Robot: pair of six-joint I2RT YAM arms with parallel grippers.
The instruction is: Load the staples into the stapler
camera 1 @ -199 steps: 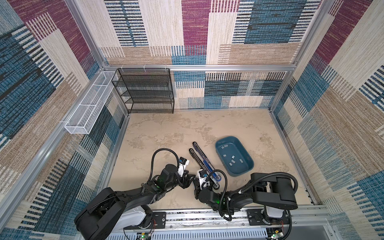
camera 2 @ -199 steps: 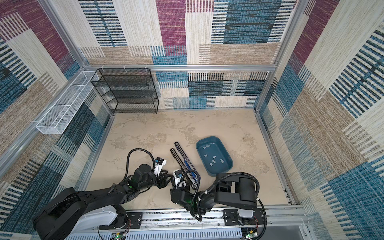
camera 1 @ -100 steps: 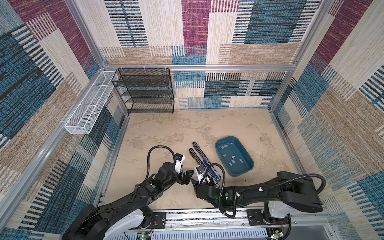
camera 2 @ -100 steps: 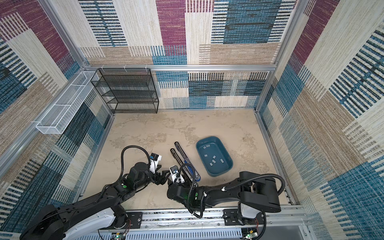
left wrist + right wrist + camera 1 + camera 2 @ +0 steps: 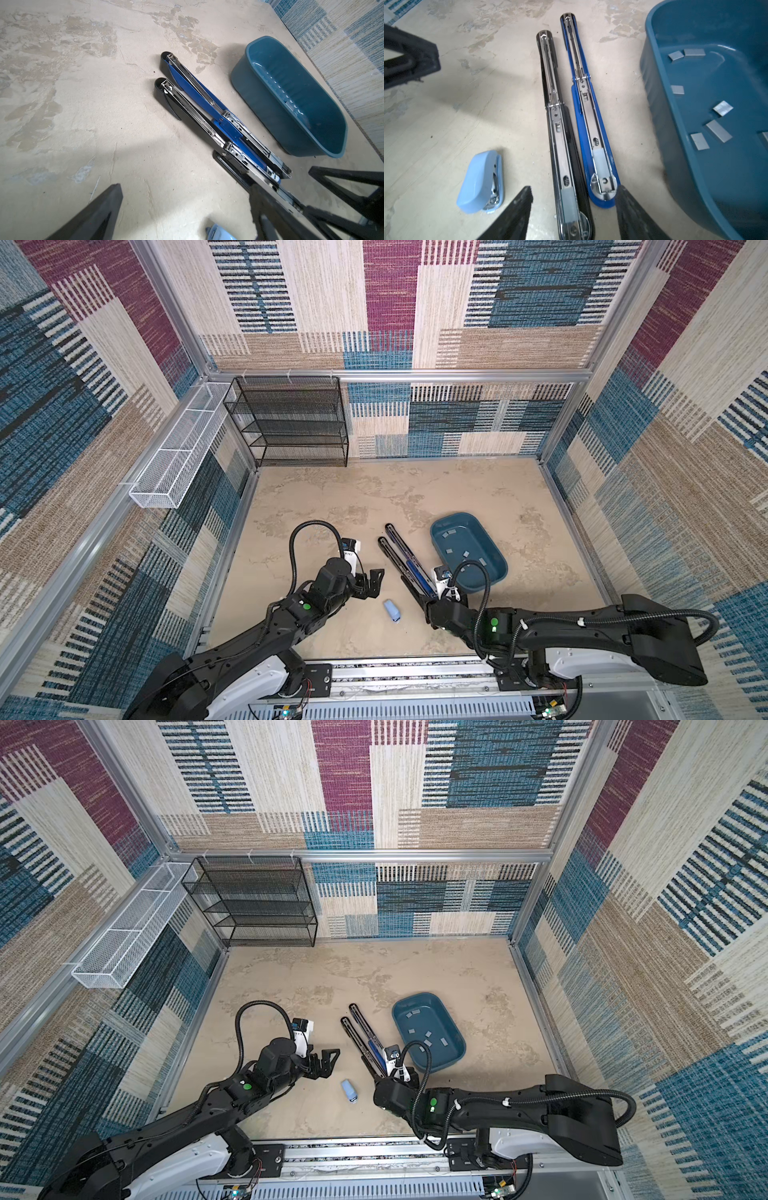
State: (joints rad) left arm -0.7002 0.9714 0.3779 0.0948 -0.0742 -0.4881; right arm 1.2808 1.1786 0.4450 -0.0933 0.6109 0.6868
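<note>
Reach right for staples (image 5: 718, 131) in teal bin (image 5: 652, 93), just beside right gripper (image 5: 574, 188), part-open, empty. Left gripper (image 5: 374, 583) farther, wide open, empty. Opened black stapler (image 5: 560, 135) lengthwise ahead.

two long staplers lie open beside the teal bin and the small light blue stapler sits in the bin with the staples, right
No: the small light blue stapler lies on the table, not in the teal bin, as the right wrist view shows. The rest holds.
</note>
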